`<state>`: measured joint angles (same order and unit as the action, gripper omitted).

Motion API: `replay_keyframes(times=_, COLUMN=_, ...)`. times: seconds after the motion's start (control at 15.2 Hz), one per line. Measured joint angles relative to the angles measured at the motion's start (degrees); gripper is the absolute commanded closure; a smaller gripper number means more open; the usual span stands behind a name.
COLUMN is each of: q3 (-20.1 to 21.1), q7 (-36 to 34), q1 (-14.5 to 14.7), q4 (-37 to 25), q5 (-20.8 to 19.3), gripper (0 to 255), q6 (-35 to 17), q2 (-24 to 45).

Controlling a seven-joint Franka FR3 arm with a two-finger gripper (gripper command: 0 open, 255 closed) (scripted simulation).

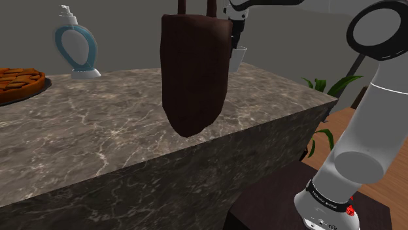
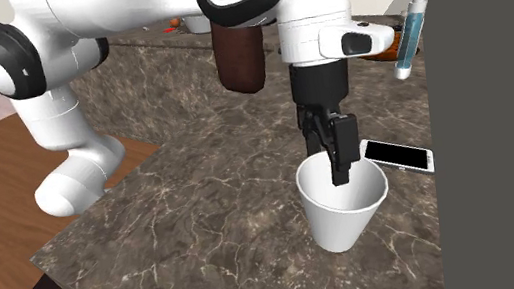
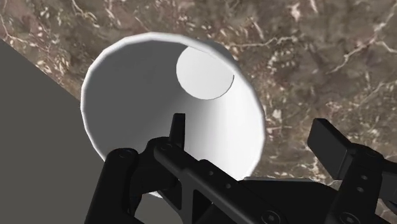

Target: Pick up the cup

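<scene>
A plain white cup (image 2: 343,208) stands upright on the marble counter (image 2: 205,225), near its corner. My black gripper (image 2: 333,162) hangs straight down over the cup's rim, open. In the wrist view one finger (image 3: 178,130) reaches inside the cup (image 3: 159,108) and the other finger (image 3: 331,143) is outside, with the cup wall between them and untouched. From the shoulder view the cup (image 1: 238,57) and the gripper (image 1: 235,36) peek out from behind a brown bag.
A tall brown bag (image 1: 195,72) stands on the counter close to the cup. A phone (image 2: 397,155) lies just beyond the cup. A blue soap dispenser (image 1: 77,46) and a pie (image 1: 16,82) sit farther off. A dark wall (image 2: 504,118) borders the counter.
</scene>
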<state>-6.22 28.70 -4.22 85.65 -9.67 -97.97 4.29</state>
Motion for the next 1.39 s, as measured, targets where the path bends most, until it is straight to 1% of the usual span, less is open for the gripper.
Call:
replay_keyframes(times=0.07, q3=-0.01, q7=-0.05, q1=-0.01, q4=0.58, q5=-0.03, gripper=255, q6=-0.36, q2=-0.22)
replay_keyframes(times=0.79, q3=-0.03, q7=0.00, q1=-0.03, q4=0.61, q5=-0.02, gripper=255, q6=-0.33, q2=-0.31)
replay_keyframes(times=1.39, q3=-0.06, q7=1.27, q1=-0.08, q4=-9.48, q5=0.38, gripper=255, q6=6.97, q2=2.37)
